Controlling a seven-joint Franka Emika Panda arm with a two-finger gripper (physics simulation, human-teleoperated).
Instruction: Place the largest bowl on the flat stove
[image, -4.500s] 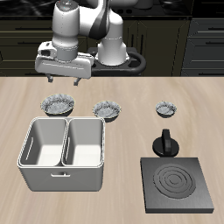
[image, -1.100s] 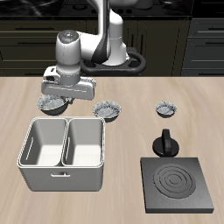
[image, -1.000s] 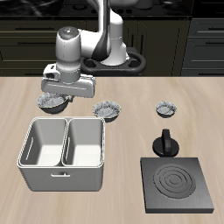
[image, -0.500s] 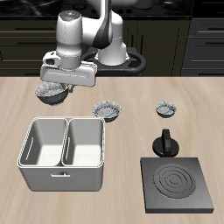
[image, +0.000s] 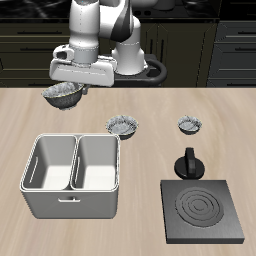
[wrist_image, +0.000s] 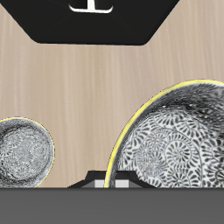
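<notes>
Exterior, bin (image: 73, 176): grey double-compartment bin is sitting near the front of the surface (image: 150, 120); both compartments are showing bare walls and floor
Exterior, largest bowl (image: 63, 95): it is hanging clear of the wood, just under the pincer (image: 70, 88), tilted a little; grey-white speckling outside, yellowish rim
Exterior, pincer: it is gripping the largest bowl at the rim; fingers are mostly hidden behind the bowl
Exterior, other bowls: medium speckled bowl (image: 123, 126) is resting behind the bin; smallest speckled bowl (image: 191, 125) is sitting farther along the same row; what is in them cannot be told
Exterior, flat stove (image: 203, 211): black square plate with concentric rings is lying near the front edge, well apart from the lifted bowl; its round knob (image: 189, 165) is standing at the back edge
Wrist, largest bowl (wrist_image: 179, 140): marbled black-and-white pattern is filling the inside, a thin yellowish rim is running round it; nothing is lying in it
Wrist, medium speckled bowl (wrist_image: 21, 154): it is sitting on the wood below, holding nothing
Wrist, top edge (wrist_image: 96, 20): black shape is showing beyond the bowls
</notes>
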